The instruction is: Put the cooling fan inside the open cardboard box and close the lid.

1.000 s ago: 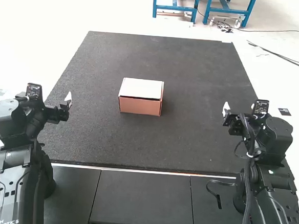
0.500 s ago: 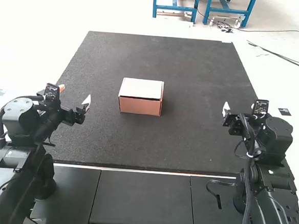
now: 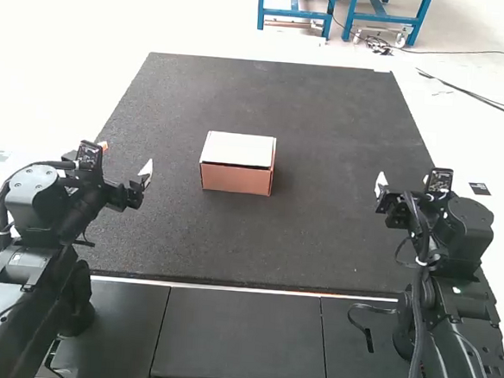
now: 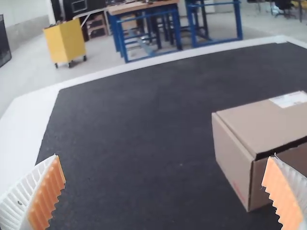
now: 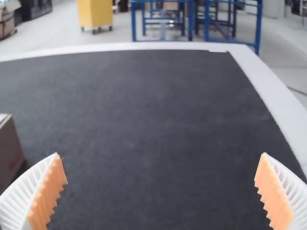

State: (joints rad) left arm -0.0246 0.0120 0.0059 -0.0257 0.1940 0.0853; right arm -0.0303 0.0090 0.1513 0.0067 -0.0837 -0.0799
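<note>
Nearest to me, at the table's [image 3: 87, 74] front edge, flat black panels [image 3: 242, 327] lay between my two arm bases. Just beyond them my left gripper [image 3: 124, 159] hung over the near left margin of the black mat [image 3: 326, 116], its white ribbed fingers with orange pads spread wide apart and nothing between them. In my left wrist view the same gripper [image 4: 163, 160] framed bare mat, one finger at each side of the view.

My right gripper [image 3: 411, 184] hung at the near right edge of the mat, about level with the left one. Its jaws were likewise wide open and gripped nothing. From my right wrist, the gripper [image 5: 159, 158] looked out over open mat towards the far edge.

Farther out, near the middle of the mat and roughly between my two grippers, stood the cardboard box [image 3: 237, 162]. It rested upright on the mat, well apart from both grippers. Its top lay flat and shut, pale from above, with brown side walls. My left wrist view showed the box [image 4: 259, 139] ahead and off towards my inner side, a pale label on its top. My right wrist view caught one brown corner of it [image 5: 8, 148] at the edge.

Beyond the box the mat ran on to the table's white far border.
</note>
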